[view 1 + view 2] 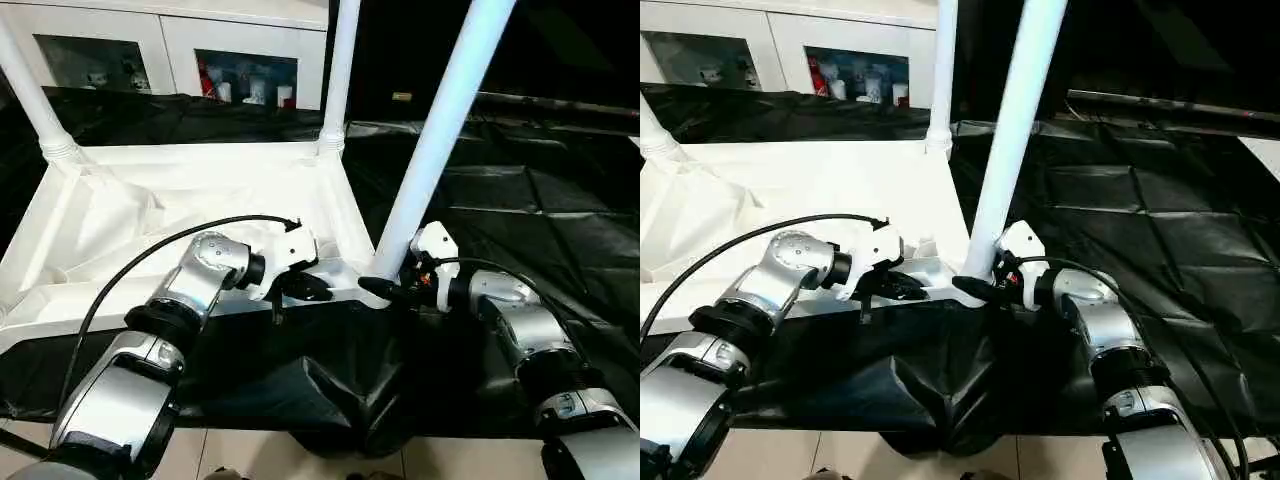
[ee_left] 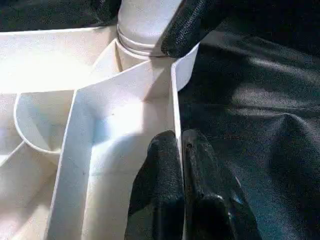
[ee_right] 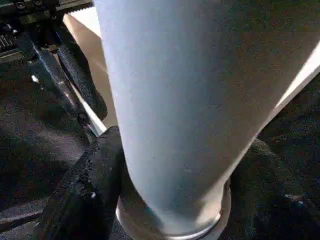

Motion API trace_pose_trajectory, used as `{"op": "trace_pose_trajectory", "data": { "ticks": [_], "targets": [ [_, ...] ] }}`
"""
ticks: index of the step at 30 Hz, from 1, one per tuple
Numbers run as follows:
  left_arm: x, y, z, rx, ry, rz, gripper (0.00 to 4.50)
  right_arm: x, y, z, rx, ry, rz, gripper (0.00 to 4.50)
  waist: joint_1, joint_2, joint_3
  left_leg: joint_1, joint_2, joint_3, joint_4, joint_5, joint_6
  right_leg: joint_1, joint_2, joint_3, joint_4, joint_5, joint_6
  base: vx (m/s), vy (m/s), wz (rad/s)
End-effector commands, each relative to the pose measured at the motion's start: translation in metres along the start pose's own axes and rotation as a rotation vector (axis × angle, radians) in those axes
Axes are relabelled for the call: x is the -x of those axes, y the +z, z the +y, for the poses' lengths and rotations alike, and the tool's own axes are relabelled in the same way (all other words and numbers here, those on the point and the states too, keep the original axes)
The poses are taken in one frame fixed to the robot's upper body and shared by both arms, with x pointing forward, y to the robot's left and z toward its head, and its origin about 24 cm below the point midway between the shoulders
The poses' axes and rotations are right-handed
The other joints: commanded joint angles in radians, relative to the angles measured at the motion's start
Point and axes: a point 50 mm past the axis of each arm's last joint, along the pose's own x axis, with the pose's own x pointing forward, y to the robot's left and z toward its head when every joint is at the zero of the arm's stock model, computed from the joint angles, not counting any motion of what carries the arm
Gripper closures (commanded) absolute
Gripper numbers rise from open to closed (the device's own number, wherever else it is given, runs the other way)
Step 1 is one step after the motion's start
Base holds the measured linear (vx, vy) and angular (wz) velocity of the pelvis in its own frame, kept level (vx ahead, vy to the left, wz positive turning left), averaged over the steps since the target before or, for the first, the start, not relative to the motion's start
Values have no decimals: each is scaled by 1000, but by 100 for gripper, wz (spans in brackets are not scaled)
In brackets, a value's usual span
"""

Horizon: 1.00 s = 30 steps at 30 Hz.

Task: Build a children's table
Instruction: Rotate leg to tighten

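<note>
Tabletop (image 1: 180,215), white plastic and turned underside up, lies on the black-draped work table (image 1: 560,220) and takes up the left and centre of the left eye view, its ribs and rim facing the camera. Three white legs stand in its corner sockets: one at the upper left of the frame (image 1: 30,95), one at the top centre (image 1: 340,70), and a third leg (image 1: 440,130) rising at a slant from the near right corner, just right of centre, up to the top edge. The left gripper (image 1: 300,287) sits at the lower centre of that view on the near edge of the tabletop; in the left wrist view its two black fingers (image 2: 165,190) are pressed together, pinching the thin upright rim wall between them. The right gripper (image 1: 385,290) reaches in from the lower right to the base of the slanted leg, and the right wrist view shows its fingers (image 3: 85,190) standing apart on either side of the leg's foot, right at the socket collar, clasping the tube. White cabinets (image 1: 180,40) with glass doors line the upper left of the frame behind the table.
</note>
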Motion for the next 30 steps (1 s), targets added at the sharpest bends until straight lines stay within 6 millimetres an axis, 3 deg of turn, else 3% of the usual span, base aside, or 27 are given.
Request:
{"op": "trace_pose_trajectory", "data": {
  "ticks": [1, 4, 7, 10, 11, 12, 14, 15, 18, 21, 23, 24, 26, 28, 30],
  "targets": [
    [-11, -11, -12, 53, -63, -21, 450, -1, 0, 4, -5, 19, -11, 182, 3, -6, -52, 3, 32, -10, -56, -223, 71, 47, -62, 42, -59, -249, -219, 0, 0, 0],
    [-16, -12, -8, 84, 30, -5, 450, -4, -10, 8, -59, -39, -13, 186, 4, -3, -52, 6, 32, -10, -57, -229, 67, 44, -63, 43, -61, -252, -215, 0, 0, 0],
    [-19, -10, -7, 90, 52, -6, 450, -7, -13, 9, -72, -72, -10, 187, 0, -3, -46, 10, 30, -14, -61, -288, 50, 40, -65, 41, -75, -371, -188, 0, 0, 0],
    [-40, 4, 0, 124, 198, -3, 450, -22, -29, 8, -200, -333, 34, 188, -8, 1, -41, 21, 28, -18, -64, -360, 12, 25, -63, 40, -90, -487, -150, 0, 0, 0],
    [-43, 6, 0, 129, 212, -5, 450, -25, -30, 7, -222, -381, 40, 188, -10, 1, -42, 21, 27, -20, -64, -364, 6, 25, -64, 40, -90, -502, -144, 0, 0, 0],
    [-49, 11, 0, 141, 233, -14, 450, -28, -33, 5, -269, -472, 44, 188, -15, 1, -42, 14, 25, -24, -67, -368, 1, 31, -64, 36, -92, -527, -128, 0, 0, 0],
    [-58, 18, -1, 161, 256, -28, 450, -34, -35, 6, -340, -568, 49, 188, -17, 6, -41, 21, 21, -24, -63, -391, 4, 22, -64, 33, -103, -571, -107, 0, 0, 0],
    [-62, 21, -2, 164, 259, -31, 450, -37, -35, 6, -362, -593, 49, 188, -19, 2, -41, 22, 18, -24, -61, -398, 12, 19, -64, 31, -107, -597, -95, 0, 0, 0],
    [-75, 31, -7, 155, 256, -38, 450, -49, -32, 10, -427, -659, 43, 188, -21, 9, -40, 22, 16, -28, -62, -417, 16, 17, -62, 25, -116, -632, -69, 0, 0, 0],
    [-83, 36, -11, 116, 234, -34, 450, -63, -22, 14, -386, -659, 55, 188, -26, 11, -42, 23, 15, -30, -63, -445, 13, 14, -61, 20, -122, -644, -52, 0, 0, 0],
    [-80, 31, -10, 100, 231, -23, 450, -64, -19, 14, -328, -643, 52, 188, -28, 10, -42, 19, 14, -31, -64, -446, 16, 15, -61, 19, -123, -641, -49, 0, 0, 0],
    [-78, 30, -10, 92, 227, -21, 450, -64, -18, 14, -309, -636, 50, 188, -26, 4, -42, 17, 15, -31, -65, -441, 20, 17, -64, 18, -123, -642, -45, 0, 0, 0],
    [-75, 26, -9, 98, 227, -11, 450, -61, -17, 12, -302, -616, 24, 188, -25, 7, -44, 14, 18, -32, -69, -427, 26, 21, -65, 21, -118, -609, -54, 0, 0, 0],
    [-73, 25, -9, 94, 227, -12, 450, -59, -17, 11, -307, -605, 16, 119, -24, 1, -46, 12, 19, -29, -70, -412, 31, 22, -66, 23, -117, -581, -63, 0, 0, 0],
    [-63, 19, -7, 76, 206, -23, 450, -48, -13, 4, -254, -533, -25, 117, -18, 3, -46, 10, 21, -27, -70, -397, 44, 25, -66, 27, -111, -537, -84, 0, 0, 0]
  ]
}}
